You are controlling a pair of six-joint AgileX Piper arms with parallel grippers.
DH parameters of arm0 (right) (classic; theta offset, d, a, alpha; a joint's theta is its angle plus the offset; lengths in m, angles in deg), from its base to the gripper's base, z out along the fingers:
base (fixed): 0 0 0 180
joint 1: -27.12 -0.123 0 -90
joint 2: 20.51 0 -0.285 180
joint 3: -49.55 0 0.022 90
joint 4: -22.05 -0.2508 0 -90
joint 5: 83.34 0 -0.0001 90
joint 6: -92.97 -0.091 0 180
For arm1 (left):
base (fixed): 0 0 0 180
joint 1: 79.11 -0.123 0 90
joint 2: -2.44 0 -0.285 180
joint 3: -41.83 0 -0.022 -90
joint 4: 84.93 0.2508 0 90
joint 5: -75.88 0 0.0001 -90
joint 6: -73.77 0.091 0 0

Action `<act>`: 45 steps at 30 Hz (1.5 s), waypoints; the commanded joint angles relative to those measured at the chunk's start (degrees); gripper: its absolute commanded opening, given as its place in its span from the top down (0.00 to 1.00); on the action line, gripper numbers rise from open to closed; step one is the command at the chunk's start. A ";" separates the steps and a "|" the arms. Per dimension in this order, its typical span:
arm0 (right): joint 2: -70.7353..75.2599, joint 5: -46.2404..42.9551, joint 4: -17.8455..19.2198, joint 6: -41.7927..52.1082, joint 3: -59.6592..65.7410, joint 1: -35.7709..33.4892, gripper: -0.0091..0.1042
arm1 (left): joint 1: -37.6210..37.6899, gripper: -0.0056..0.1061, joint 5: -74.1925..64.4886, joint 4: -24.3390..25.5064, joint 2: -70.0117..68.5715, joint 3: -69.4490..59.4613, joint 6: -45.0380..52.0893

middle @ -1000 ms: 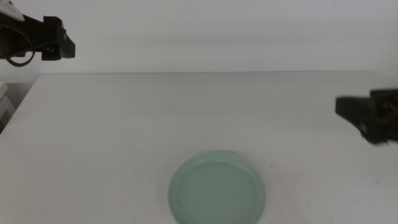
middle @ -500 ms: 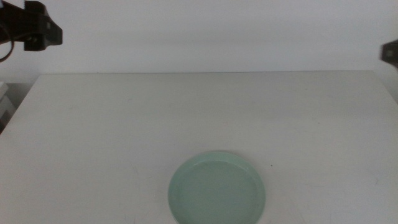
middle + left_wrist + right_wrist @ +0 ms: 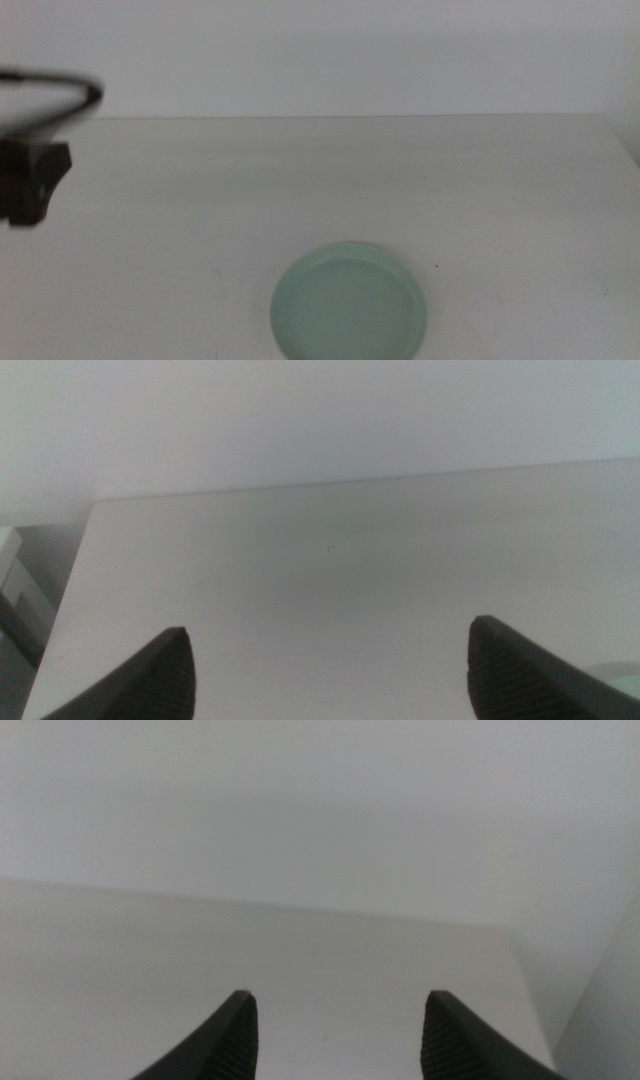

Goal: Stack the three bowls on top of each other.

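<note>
The left gripper [image 3: 325, 670], jaws spread and empty, had swung down over the table's [image 3: 500, 180] left edge; the right gripper [image 3: 340, 1030], also spread, had left the middle view. The pale mint-green shallow round bowl [image 3: 349, 303] sat alone near the front edge, suggesting stacking was done or unstarted.

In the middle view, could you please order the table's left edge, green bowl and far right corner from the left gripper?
1. Table's left edge, beside the left gripper.
2. Green bowl, front centre.
3. Far right corner, across the table.
</note>
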 commanded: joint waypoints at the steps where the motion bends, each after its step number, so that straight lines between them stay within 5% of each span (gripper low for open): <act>1: 2.77 -9.41 -0.36 1.82 2.12 -0.14 0.54 | 0.00 0.01 8.05 -1.29 -4.80 -3.43 -0.19; 9: 6.58 -12.31 -0.36 1.93 7.57 -2.18 0.54 | 0.00 0.01 15.06 -1.23 -15.63 -14.85 -0.24; 27: 9.59 -10.39 0.09 1.93 8.41 -2.07 0.54 | -0.05 0.01 13.84 -1.19 -21.19 -17.20 -0.30; 45: 33.75 -9.83 2.46 1.93 30.28 -2.07 0.54 | 0.00 0.01 14.06 -1.19 -44.30 -38.86 -0.22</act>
